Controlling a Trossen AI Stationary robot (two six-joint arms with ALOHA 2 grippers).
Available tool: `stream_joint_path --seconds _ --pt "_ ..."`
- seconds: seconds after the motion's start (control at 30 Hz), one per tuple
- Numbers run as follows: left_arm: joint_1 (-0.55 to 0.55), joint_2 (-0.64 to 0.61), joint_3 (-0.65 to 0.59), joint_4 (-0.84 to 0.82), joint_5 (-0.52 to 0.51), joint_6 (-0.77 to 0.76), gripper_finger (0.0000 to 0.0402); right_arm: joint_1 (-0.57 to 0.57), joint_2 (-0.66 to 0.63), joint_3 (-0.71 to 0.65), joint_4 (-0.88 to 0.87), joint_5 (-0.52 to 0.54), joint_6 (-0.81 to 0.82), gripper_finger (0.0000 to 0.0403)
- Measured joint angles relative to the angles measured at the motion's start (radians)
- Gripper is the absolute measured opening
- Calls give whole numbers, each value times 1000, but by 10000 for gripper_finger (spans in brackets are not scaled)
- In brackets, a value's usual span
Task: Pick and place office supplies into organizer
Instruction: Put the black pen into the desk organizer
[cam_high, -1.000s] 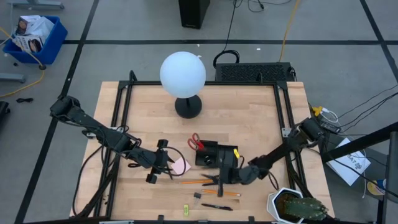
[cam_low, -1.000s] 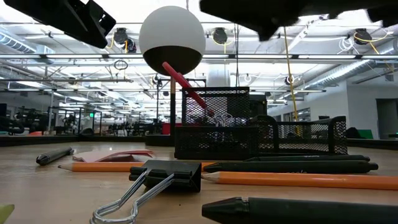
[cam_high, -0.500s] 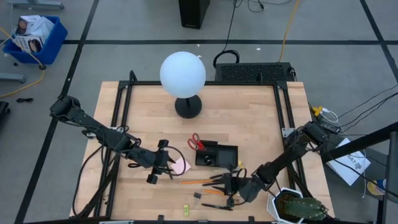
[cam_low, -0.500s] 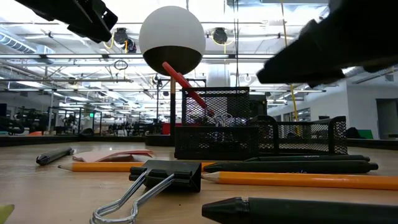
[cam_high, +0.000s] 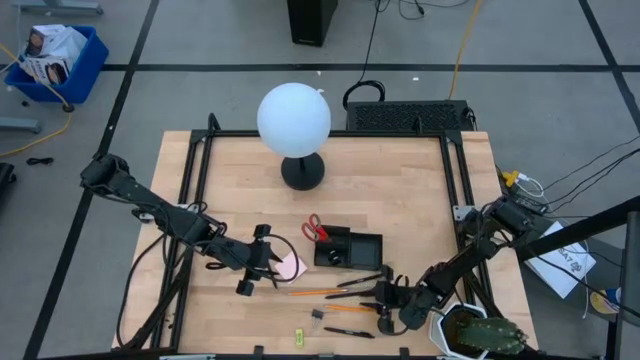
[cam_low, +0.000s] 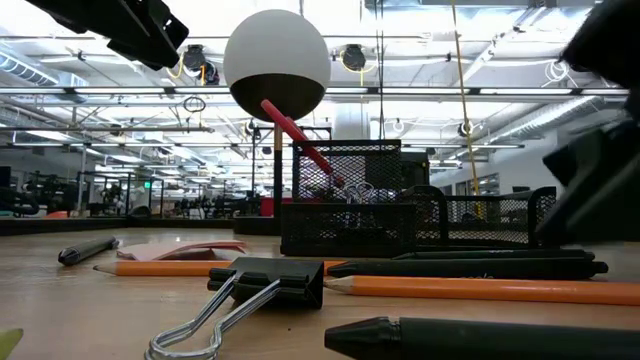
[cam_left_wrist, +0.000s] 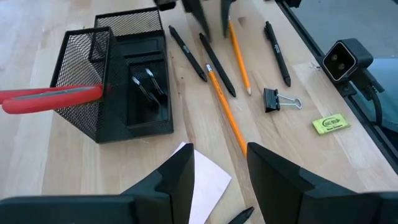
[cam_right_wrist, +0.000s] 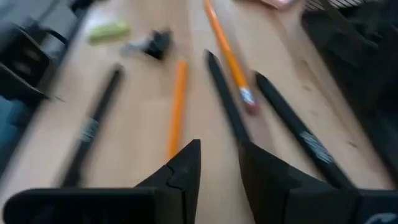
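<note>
The black mesh organizer (cam_high: 348, 247) stands mid-table. The red-handled scissors (cam_left_wrist: 50, 99) stick out of its tall cup, slanting. Two small clips (cam_left_wrist: 148, 87) lie in its low tray. The pink sticky-note pad (cam_high: 291, 267) lies flat under my open left gripper (cam_left_wrist: 221, 174), which hovers above it. Orange pencils (cam_right_wrist: 177, 109) and black pens (cam_right_wrist: 227, 106) lie side by side on the wood near the organizer. A black binder clip (cam_left_wrist: 277, 99) and the yellow-green piece (cam_left_wrist: 328, 123) lie nearer the table's near edge. My open right gripper (cam_right_wrist: 221, 168) hangs low over the pens and pencils, touching nothing.
A white globe lamp (cam_high: 294, 118) on a round black base (cam_high: 302, 172) stands toward the far edge. A potted cactus (cam_high: 475, 332) sits at the near right corner, close to the right arm. A black metal frame (cam_high: 205, 170) borders the table.
My right gripper has drawn back from beside the organizer toward the table's near right corner and has come down lower over the pens. The left gripper has kept still.
</note>
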Motion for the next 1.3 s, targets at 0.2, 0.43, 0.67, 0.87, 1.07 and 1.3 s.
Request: stream_joint_path --seconds 0.2,0.43,0.67,0.87,1.07,1.3 --pt "0 0 0 27 0 -9 154 -2 0 -69 40 -2 1 122" --pt "0 0 0 52 0 -4 154 -1 -1 -84 48 -7 -13 122" --pt "0 0 0 59 0 -3 154 -1 41 -83 45 -2 -32 104" --pt "0 0 0 59 0 1 154 -1 112 -83 144 20 -49 90" --pt "0 0 0 61 0 2 154 -2 126 -84 146 6 -61 73" --pt "0 0 0 61 0 2 154 -3 128 -84 133 4 -50 26"
